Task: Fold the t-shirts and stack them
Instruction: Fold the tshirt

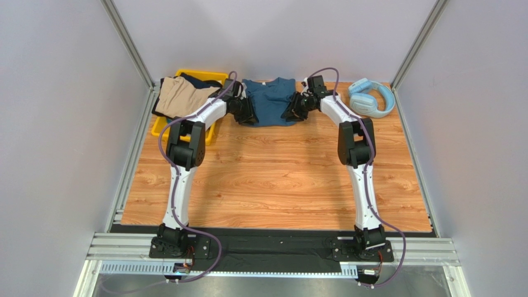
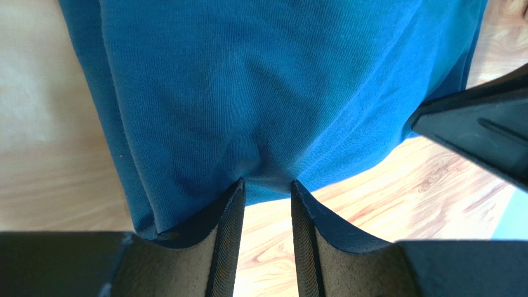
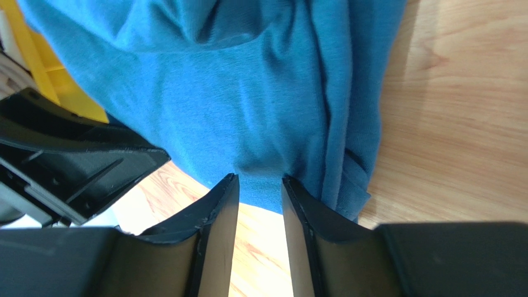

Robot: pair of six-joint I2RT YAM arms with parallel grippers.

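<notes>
At the counter's far middle lies the teal t-shirt, its folding apparently underway. Left fingers and right fingers, slightly parted, straddle its near edge; whether they pinch it, I cannot tell. Next needs matched grips, then lifting together.

Left claw, right claw both extended far forward, jaws narrowly parted

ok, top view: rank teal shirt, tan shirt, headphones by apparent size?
1. teal shirt, edges partly hidden
2. tan shirt, bunched, not far behind, so this gap is unsure
3. headphones, clearly smallest
</notes>
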